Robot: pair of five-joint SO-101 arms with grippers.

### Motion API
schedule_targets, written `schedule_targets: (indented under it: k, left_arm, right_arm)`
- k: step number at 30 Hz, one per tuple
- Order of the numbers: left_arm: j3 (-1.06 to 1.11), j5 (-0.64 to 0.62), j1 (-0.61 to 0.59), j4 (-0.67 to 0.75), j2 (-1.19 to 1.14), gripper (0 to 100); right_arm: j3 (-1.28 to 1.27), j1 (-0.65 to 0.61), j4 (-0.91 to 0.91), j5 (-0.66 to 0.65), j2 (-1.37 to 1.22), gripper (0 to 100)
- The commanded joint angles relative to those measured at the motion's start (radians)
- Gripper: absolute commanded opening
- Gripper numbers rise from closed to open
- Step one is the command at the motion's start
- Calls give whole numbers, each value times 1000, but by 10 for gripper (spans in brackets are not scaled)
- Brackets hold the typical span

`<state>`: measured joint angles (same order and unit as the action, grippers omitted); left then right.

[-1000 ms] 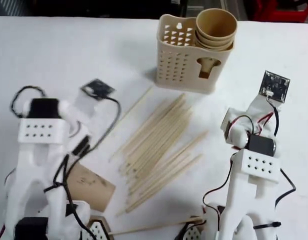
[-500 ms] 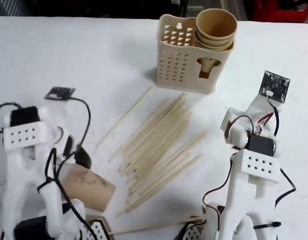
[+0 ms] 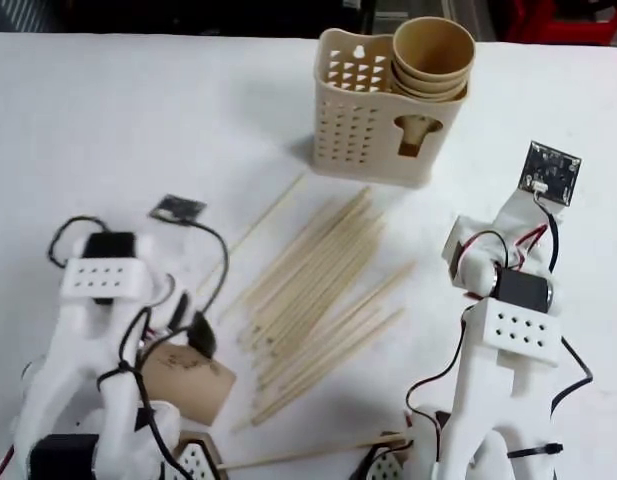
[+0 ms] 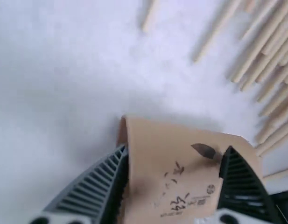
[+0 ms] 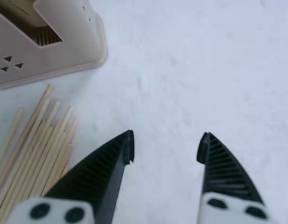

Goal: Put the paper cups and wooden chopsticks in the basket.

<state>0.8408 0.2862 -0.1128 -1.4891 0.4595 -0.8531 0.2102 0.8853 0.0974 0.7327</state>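
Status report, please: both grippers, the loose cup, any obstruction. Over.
Left gripper open, fingers astride tipped paper cup. Right gripper open above table. Chopsticks loose before basket. Path unobstructed.

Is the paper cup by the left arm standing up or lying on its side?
On its side: the paper cup lies lengthwise on the table, under the left claw.

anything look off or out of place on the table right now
One paper cup lies tipped on its side with the left claw spread around it, while the other cups stand stacked in the basket. The chopsticks lie loose in a fanned pile before the basket, with one stray chopstick apart from it.
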Motion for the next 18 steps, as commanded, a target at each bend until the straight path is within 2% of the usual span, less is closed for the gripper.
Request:
schedule_targets:
  k: [1, 4, 8, 11, 18]
  left_arm:
    - [2, -9, 113, 6, 10, 278]
    - [0, -9, 156, 8, 12, 187]
    - [0, -5, 208, 8, 8, 15]
    - [0, -8, 248, 6, 12, 44]
    - [-92, -8, 306, 0, 13, 23]
  right_arm:
    - [8, -8, -13, 3, 19, 223]
    - [8, -8, -13, 3, 21, 223]
    - [8, -7, -13, 3, 24, 223]
    - [8, -5, -13, 3, 24, 223]
    - [8, -5, -13, 3, 24, 223]
